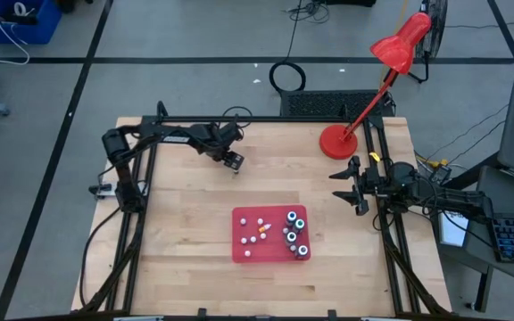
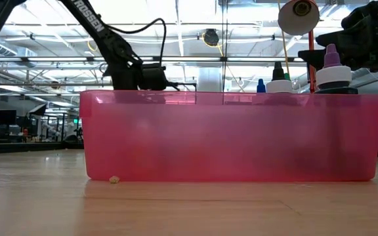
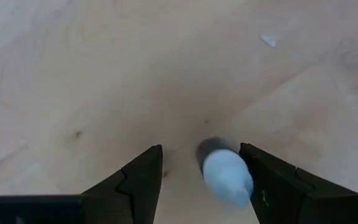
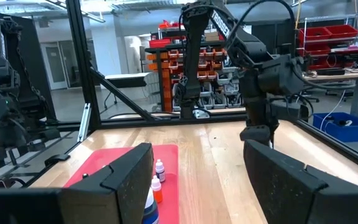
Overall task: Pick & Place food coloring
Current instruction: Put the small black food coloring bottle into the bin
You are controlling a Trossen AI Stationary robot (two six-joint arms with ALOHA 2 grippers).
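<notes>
My left gripper [image 1: 233, 161] hangs open over the bare wood beyond the far left corner of the red tray [image 1: 244, 251], pointing down. One food coloring bottle [image 3: 224, 175], dark-bodied with a pale blue-white top, sits between its fingers [image 3: 201, 148], close to one of them. Several more bottles [image 1: 294, 234] stand in the tray's right half, and small white-capped and orange ones [image 1: 259, 232] are in its left half. My right gripper [image 1: 357, 188] waits open near the table's right edge, level and facing the tray [image 4: 197, 149]. My left gripper stands astride the pale-topped bottle from above. The cap [image 3: 229, 180] lies right beside one finger [image 3: 263, 177], with a wide gap to the other. I cannot tell whether that finger touches it.
A red desk lamp stands with its base [image 1: 337, 141] on the table's far right corner. In the low view the tray's pink wall [image 2: 228, 137] fills the foreground, bottle tops [image 2: 333, 62] rise above its rim, and a crumb [image 2: 113, 179] lies before it.
</notes>
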